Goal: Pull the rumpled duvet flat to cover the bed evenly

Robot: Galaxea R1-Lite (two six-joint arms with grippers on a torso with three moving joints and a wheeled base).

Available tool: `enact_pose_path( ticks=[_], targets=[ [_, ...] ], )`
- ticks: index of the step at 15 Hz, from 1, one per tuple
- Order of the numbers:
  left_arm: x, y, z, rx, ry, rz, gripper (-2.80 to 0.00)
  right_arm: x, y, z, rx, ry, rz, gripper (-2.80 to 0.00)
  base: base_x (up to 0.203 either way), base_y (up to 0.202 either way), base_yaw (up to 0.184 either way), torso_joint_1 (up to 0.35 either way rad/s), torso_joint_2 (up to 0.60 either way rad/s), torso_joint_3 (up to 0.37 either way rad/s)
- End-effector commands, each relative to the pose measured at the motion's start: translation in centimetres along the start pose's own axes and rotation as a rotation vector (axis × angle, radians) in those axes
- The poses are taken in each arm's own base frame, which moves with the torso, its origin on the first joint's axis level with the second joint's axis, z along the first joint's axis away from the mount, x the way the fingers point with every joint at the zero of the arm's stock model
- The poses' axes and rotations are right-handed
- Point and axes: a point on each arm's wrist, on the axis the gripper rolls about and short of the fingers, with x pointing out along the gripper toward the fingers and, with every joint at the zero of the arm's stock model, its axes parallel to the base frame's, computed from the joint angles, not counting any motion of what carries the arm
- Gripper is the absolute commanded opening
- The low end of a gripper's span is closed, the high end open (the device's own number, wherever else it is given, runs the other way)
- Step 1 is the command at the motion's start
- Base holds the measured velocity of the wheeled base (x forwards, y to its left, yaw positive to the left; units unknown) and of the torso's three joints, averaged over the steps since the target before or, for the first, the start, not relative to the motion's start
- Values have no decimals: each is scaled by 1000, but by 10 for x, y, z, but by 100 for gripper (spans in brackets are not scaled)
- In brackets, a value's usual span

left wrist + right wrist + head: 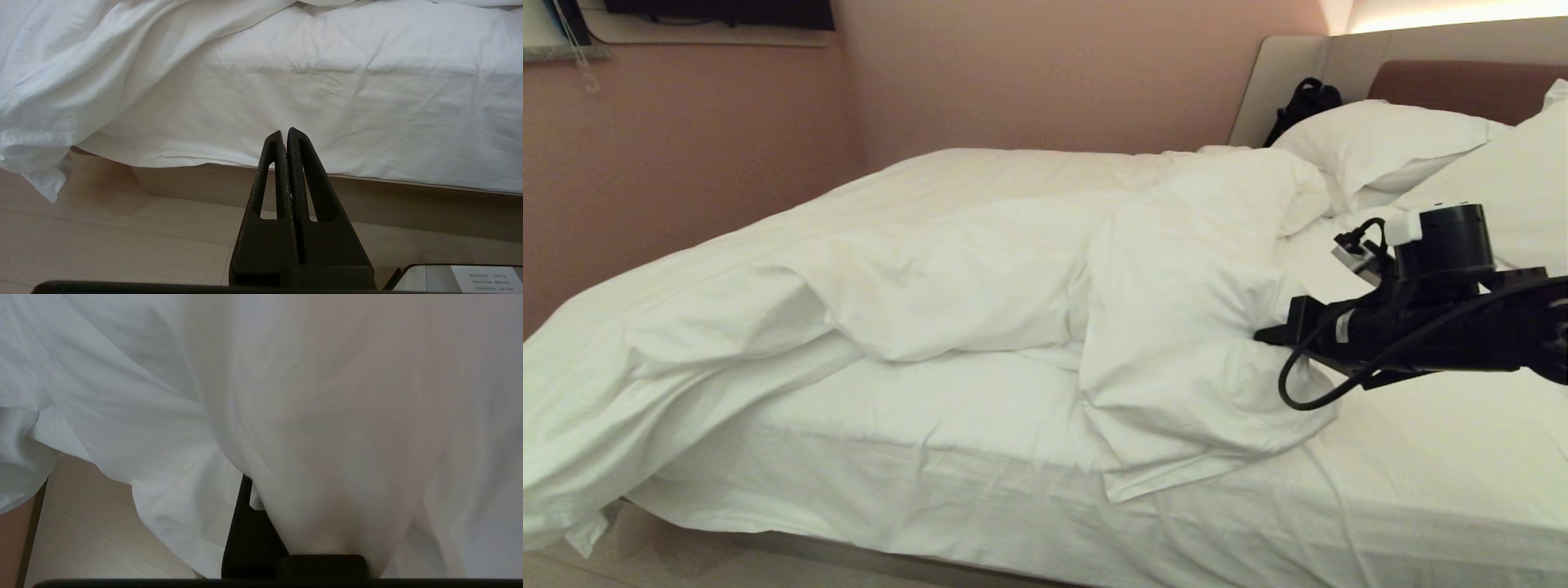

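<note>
Pink walls, pale wood floor, one bed (pixel 1421 490) with its sheet bare along the near side. One duvet (pixel 980 278) lies bunched across the middle, a folded flap toward us and its foot end spilling off the left edge to the floor. Two pillows (pixel 1388 143) at the head; one black bag (pixel 1303 102) behind them.

We have the right gripper (pixel 1270 335) pinched shut on the duvet flap; cloth drapes over its fingers. Left gripper (pixel 284 134) is parked low beside the bed, fingers pressed together, empty.

We judge the duvet soft, bulky, light but draggy: grip a corner or hem, not the puffy middle.
</note>
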Motion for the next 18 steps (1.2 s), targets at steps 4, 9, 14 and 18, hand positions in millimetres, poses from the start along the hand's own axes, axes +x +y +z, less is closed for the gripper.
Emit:
enact_pose_path(
  ticks=[4, 9, 14, 18],
  targets=[
    [0, 0, 0, 0, 0, 0, -280, -74, 4, -9, 1, -87, -10, -280, 0, 0, 0, 0, 0, 0],
    [0, 0, 0, 0, 0, 0, -280, -109, -1, -23, 25, -113, -223, -280, 0, 0, 0, 0, 0, 0],
    [0, 0, 0, 0, 0, 0, -280, -133, -4, -40, 27, -124, -246, -280, 0, 0, 0, 0, 0, 0],
    [0, 0, 0, 0, 0, 0, -280, -155, -7, -51, 43, -116, -278, -280, 0, 0, 0, 0, 0, 0]
  ],
)
